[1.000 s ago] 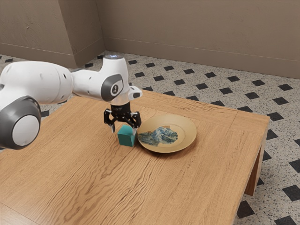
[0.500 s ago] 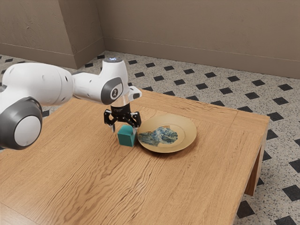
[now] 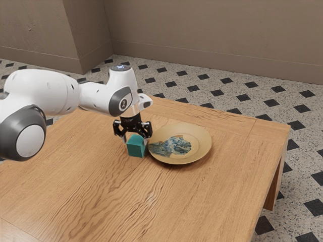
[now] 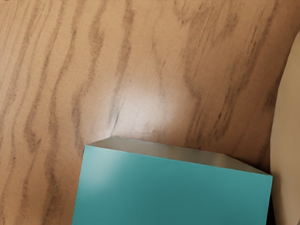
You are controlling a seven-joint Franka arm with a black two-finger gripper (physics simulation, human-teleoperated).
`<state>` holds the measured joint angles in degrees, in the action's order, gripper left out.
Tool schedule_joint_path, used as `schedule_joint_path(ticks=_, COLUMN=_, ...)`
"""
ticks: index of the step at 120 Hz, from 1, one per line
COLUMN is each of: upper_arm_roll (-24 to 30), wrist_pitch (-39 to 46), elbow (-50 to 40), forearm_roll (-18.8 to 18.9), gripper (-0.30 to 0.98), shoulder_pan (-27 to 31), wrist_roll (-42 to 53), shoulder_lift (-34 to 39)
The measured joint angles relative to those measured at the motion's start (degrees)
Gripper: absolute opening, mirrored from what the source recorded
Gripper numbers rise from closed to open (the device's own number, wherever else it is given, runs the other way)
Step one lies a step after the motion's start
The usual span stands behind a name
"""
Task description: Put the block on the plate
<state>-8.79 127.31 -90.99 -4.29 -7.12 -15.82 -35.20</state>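
Note:
My gripper (image 3: pixel 136 140) is low over the teal block (image 3: pixel 136 146), with one finger against each of two opposite sides of it, shut on the block. The block stands upright on the wooden table, right beside the near-left rim of the round tan plate (image 3: pixel 200 146), which has a blue-grey pattern. In the wrist view, the teal block (image 4: pixel 173 192) lies large under the hand, and the edge of the plate (image 4: pixel 287 136) is close beside it.
The wooden table (image 3: pixel 202 201) extends around the block and plate. Its far edge runs behind the plate, and a tiled floor (image 3: pixel 222 93) and a brown wall (image 3: pixel 212 40) lie beyond.
My gripper's fingers have drawn together onto the block, most plainly the one on the exterior view's left. The block and plate have stayed where they were.

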Motion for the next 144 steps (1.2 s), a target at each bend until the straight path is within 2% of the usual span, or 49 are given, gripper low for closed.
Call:
schedule_joint_path(ticks=26, upper_arm_roll=0.2, wrist_pitch=1.0, elbow=-0.3, forearm_roll=-0.1, gripper=0.47, shoulder_pan=0.0, wrist_roll=-0.3, shoulder_lift=-0.3)
schedule_joint_path(ticks=84, upper_arm_roll=0.3, wrist_pitch=2.1, elbow=-0.8, forearm_roll=0.2, gripper=0.38, shoulder_pan=0.0, wrist_roll=-1.2, shoulder_lift=0.3)
schedule_joint_path(ticks=114, upper_arm_roll=0.0, wrist_pitch=0.6, elbow=-0.2, forearm_roll=1.8, gripper=0.36, shoulder_pan=-0.2, wrist_roll=-1.6, shoulder_lift=4.4)
schedule_joint_path(ticks=130, upper_arm_roll=0.4, wrist_pitch=-0.9, elbow=0.6, forearm_roll=2.3, gripper=0.36, shoulder_pan=-3.0, wrist_roll=-1.8, shoulder_lift=6.5)
schedule_joint_path(ticks=144, upper_arm_roll=0.6, wrist_pitch=-1.8, elbow=4.2, forearm_roll=2.0, gripper=0.36, shoulder_pan=-7.7, wrist_roll=-1.9, shoulder_lift=4.3)
